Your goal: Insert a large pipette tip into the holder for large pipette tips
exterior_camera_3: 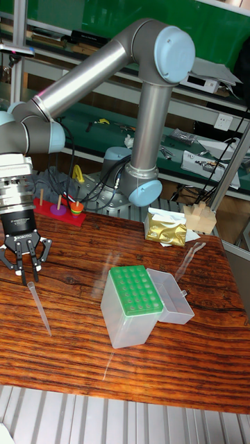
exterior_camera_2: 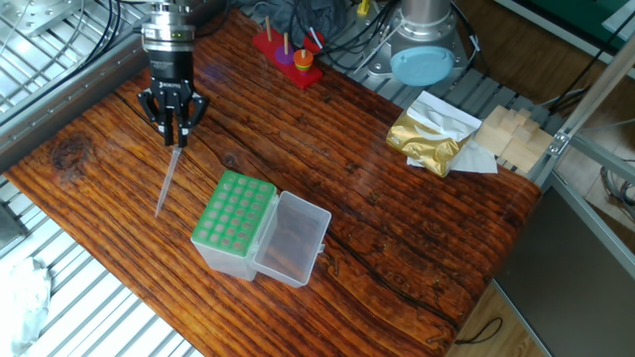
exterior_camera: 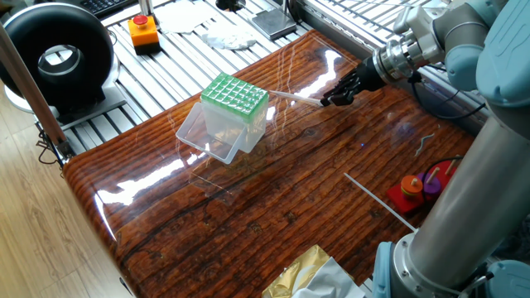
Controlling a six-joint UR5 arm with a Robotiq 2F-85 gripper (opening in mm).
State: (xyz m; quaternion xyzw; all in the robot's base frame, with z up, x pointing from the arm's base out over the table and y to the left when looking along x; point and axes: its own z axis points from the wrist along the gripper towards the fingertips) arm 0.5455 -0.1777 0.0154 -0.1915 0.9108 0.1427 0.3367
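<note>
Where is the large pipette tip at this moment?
The large pipette tip hangs from the shut gripper in the other fixed view, left of the green-topped holder, not yet in it.

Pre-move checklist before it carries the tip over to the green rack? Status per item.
1. Large pipette tip held in the tool: ok, fingers closed on its upper end.
2. Tip off the table: cannot tell; its lower end is near the wood.
3. Holder lid open: ok, folded out to the side.
4. Rack holes free: ok, none visibly filled.
5. Path from tip to holder: ok, nothing lies between.
6. Tip upright for insertion: not ok, it hangs slanted.
</note>
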